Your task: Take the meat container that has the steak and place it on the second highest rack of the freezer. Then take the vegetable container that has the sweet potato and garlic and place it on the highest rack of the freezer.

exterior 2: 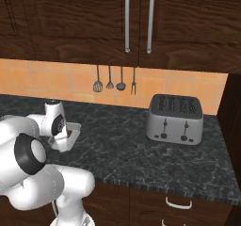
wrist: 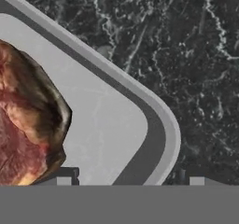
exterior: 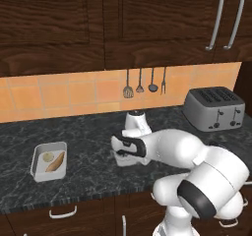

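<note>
The steak (wrist: 28, 125) lies in the meat tray (wrist: 116, 125) on the counter (exterior: 88, 146), left of the toaster (exterior: 215, 108). The gripper (wrist: 126, 178) is low at the tray's rim; I cannot tell its jaws. Further left is the vegetable tray (exterior: 37, 168) with sweet potato (exterior: 55, 162) and garlic (exterior: 47, 156).

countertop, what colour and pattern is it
Black countertop with pale grey marble veining, clearest in the hand view.

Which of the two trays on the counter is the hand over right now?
The meat container holding the steak, under the gripper. The other, with sweet potato and garlic, sits apart.
</note>
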You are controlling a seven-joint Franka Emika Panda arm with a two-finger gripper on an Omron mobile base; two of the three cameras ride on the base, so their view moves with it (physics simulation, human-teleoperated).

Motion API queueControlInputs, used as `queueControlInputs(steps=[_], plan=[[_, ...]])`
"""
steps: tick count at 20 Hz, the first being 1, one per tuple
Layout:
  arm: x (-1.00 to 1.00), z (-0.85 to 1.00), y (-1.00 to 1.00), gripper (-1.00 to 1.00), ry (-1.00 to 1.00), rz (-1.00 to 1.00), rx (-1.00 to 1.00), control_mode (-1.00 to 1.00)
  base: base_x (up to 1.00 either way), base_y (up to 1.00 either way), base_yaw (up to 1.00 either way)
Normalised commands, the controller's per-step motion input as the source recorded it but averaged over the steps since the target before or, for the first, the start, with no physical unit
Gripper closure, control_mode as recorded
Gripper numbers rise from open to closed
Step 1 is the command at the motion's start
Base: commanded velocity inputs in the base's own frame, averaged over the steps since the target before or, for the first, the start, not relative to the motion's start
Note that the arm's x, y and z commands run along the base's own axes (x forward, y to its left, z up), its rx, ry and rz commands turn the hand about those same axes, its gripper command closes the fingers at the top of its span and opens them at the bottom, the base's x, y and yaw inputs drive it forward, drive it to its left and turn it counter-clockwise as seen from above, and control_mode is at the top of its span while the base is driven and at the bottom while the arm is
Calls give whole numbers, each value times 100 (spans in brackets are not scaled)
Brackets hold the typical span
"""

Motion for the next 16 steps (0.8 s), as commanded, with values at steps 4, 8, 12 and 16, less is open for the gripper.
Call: queueControlInputs(steps=[4, 8, 12, 16], plan=[[-66, -86, -35, -100, -3, -9, 4, -100, 0, 0, 0], [-61, -81, -46, -100, -2, -11, 4, -100, 0, 0, 0], [-10, -84, -29, 100, 3, -12, 0, -100, 0, 0, 0], [0, -49, -18, 100, 8, -12, 0, -100, 0, 0, 0]])
